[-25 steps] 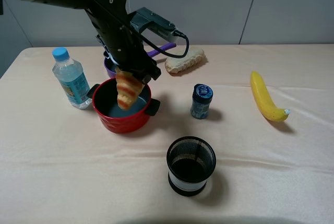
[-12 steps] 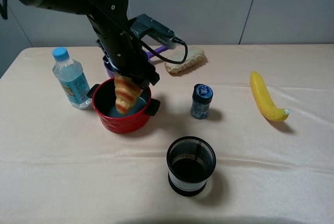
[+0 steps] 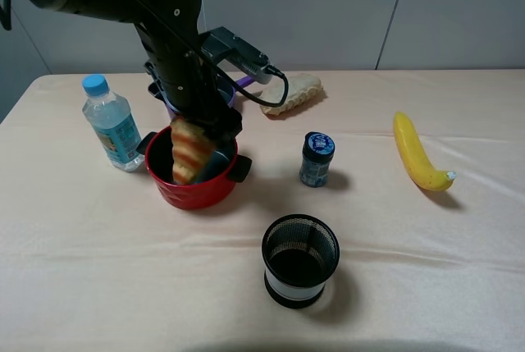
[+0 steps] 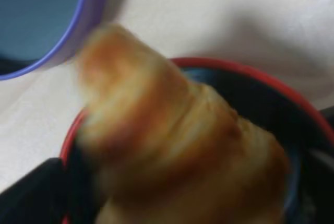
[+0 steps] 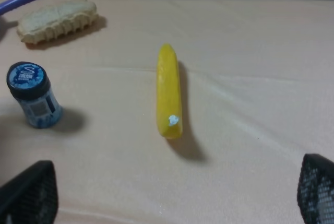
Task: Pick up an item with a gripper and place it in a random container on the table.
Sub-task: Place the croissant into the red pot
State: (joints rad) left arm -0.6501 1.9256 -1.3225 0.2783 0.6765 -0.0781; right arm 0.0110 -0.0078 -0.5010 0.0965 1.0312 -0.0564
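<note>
Our left pincer (image 3: 205, 126) is hanging over the red pot (image 3: 195, 194), and we are seeing the croissant (image 3: 189, 152) standing nearly upright beneath it, lower end down inside the pot, upper end rising above the rim. In the left wrist view the croissant is showing blurred between dark jaws, and we cannot tell whether they are clamping it or standing clear of it. Our right pincer (image 5: 172, 182) is gaping wide with nothing between its jaws, facing the banana (image 5: 168, 91). The pot is sitting on the bench (image 3: 123, 270), with a water bottle (image 3: 111, 126) just beside it and a purple pan (image 4: 86, 20) close behind. A bread loaf (image 3: 294, 93), a small blue-lidded jar (image 3: 317, 157) and a black mesh cup (image 3: 300, 260) are resting apart from it.
</note>
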